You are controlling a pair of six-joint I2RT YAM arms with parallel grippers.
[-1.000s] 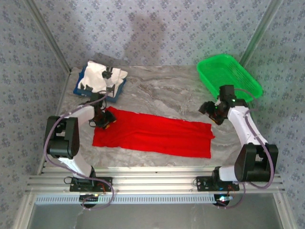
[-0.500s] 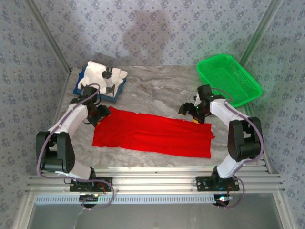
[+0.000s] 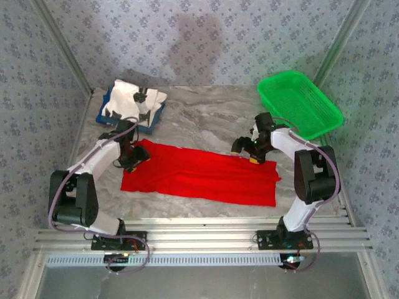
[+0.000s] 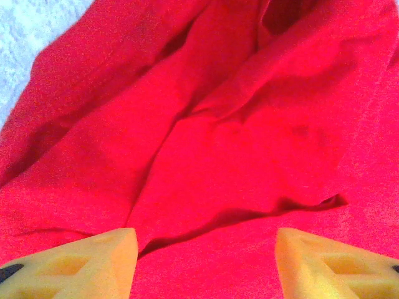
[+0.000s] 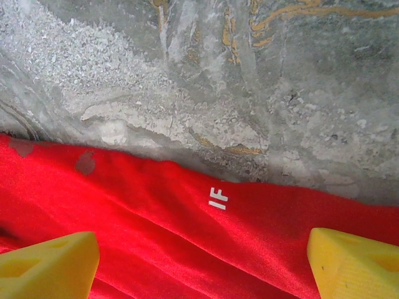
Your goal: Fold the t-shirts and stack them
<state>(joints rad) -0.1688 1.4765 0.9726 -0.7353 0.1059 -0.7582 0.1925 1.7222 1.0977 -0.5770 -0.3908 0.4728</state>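
A red t-shirt (image 3: 199, 174) lies folded into a long strip across the marble table. My left gripper (image 3: 134, 159) hovers over its far left corner, jaws open, with wrinkled red cloth (image 4: 206, 156) under its yellow fingertips (image 4: 93, 261). Over the strip's far right edge my right gripper (image 3: 252, 151) stands open too. The red hem with small white letters (image 5: 218, 198) lies between its yellow fingertips (image 5: 355, 261), just below bare marble. A white t-shirt with black marks (image 3: 134, 99) lies bunched on the blue tray (image 3: 109, 118) at the far left.
A green mesh basket (image 3: 299, 103) stands at the far right corner. Bare marble table (image 3: 206, 115) stretches between tray and basket. Patterned walls close in the back and both sides, and a metal rail (image 3: 199, 240) runs along the near edge.
My right gripper swung in from beside the basket to the shirt's far right edge and opened wider. My left gripper lifted off the left corner, opened, then came back over it.
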